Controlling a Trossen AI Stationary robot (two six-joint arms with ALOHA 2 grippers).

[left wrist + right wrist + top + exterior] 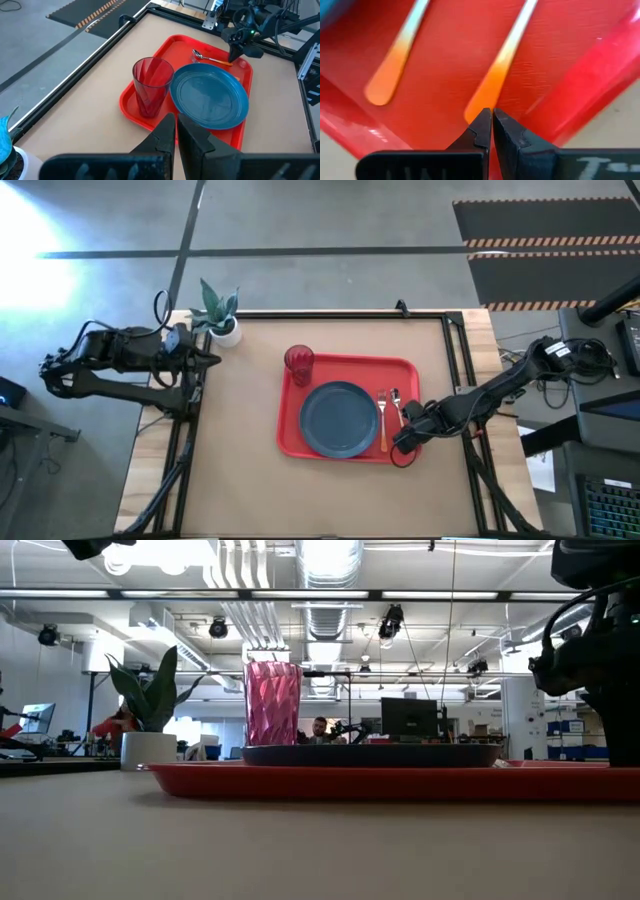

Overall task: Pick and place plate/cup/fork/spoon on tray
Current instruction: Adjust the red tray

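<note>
The red tray [360,370] lies mid-table. On it are the slate-blue plate [340,420], the red cup [298,363] upright at the tray's far left corner, the fork [383,420] and the spoon [397,402], both right of the plate with their orange handles toward the near edge. My right gripper [403,445] is shut, low over the tray's near right corner, its tips [491,116] at the free end of the spoon's handle [492,85]. The fork's handle [395,65] lies beside it. My left gripper [176,125] is shut and waits at the table's far left. My right gripper's shut fingertips [482,122] stand at the free end of the spoon's orange handle [477,111], coming slanting down from the table's right side. The handle lies flat on the tray and is not between the fingers. I cannot tell whether the tips touch it.
A white pot with a green plant [225,328] stands at the table's far left corner, next to my left arm. The tray's low rim [600,75] runs close beside my right gripper. Bare tabletop lies left of and in front of the tray.
</note>
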